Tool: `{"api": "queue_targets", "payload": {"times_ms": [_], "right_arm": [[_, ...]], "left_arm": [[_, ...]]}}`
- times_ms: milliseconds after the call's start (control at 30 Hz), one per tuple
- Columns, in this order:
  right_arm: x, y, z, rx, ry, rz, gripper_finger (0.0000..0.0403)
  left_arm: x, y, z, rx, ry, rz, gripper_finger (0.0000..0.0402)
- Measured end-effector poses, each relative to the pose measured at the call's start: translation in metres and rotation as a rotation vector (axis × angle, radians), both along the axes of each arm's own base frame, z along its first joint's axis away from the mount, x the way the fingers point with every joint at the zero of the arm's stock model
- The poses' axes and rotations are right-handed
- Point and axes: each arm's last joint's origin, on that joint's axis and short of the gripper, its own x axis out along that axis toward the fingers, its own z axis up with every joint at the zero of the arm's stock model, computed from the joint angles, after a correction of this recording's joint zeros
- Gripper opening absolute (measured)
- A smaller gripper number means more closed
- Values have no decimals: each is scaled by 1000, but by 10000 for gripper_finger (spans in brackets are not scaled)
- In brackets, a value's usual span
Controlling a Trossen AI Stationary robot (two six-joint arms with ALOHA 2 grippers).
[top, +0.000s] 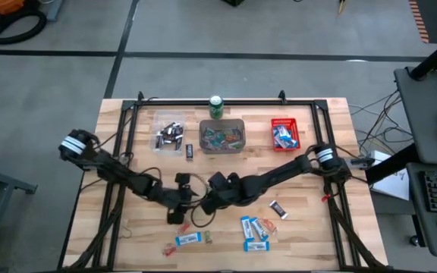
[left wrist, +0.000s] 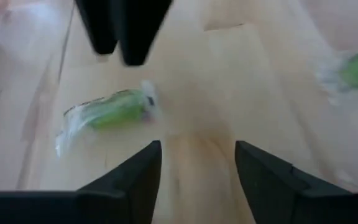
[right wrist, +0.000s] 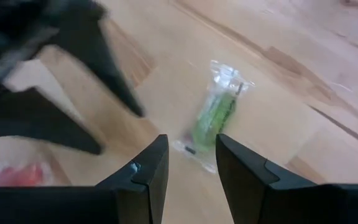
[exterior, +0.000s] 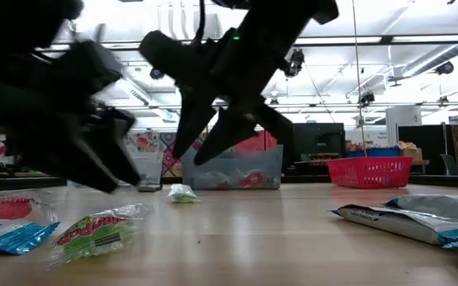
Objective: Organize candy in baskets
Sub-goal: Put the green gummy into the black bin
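- High view: three baskets sit in a row at the far edge of the surface. The clear basket holds dark bars, the grey basket mixed small pieces, and the red basket blue-and-white bars, so each seems to be meant for one kind. A green can stands behind them. Loose blue bars and a dark bar lie near the front, still unsorted. Both arms reach to the middle, with the left gripper and right gripper close together.
- Low view: both grippers hang low over the wood. A small green candy lies on the surface below the right gripper, in front of the grey basket. A green-wrapped sweet and blue wrappers lie nearer the camera.
- Left wrist view: the left fingers stand apart with nothing between them. The green candy lies flat on the wood just ahead, near the other arm's fingers.
- Right wrist view: the right fingers stand partly apart, straddling nothing. The green candy lies just beyond their tips, lined up with the gap, likely for a pick toward the grey basket.
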Motion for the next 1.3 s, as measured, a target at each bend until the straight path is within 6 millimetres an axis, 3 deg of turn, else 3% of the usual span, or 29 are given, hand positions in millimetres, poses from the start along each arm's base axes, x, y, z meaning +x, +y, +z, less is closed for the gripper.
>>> {"api": "queue_targets", "payload": {"times_ms": [200,467,867,1133,1300], "right_arm": [[13,2,-12,-5,-5,-60,125],[20,-5,-30,-42,6,-132,125],[21,-7,-45,-79,44,-115,109],[20,-7,-35,-126,61,-30,29],[12,-9,-8,-163,85,37,10]], "left_arm": [[-34,-3,19,-9,-93,25,193],[-62,1,44,-84,-232,-2,193],[-67,4,57,-108,-296,-12,193],[-67,4,59,-113,-309,-14,193],[-68,6,78,-101,-361,-4,193]]}}
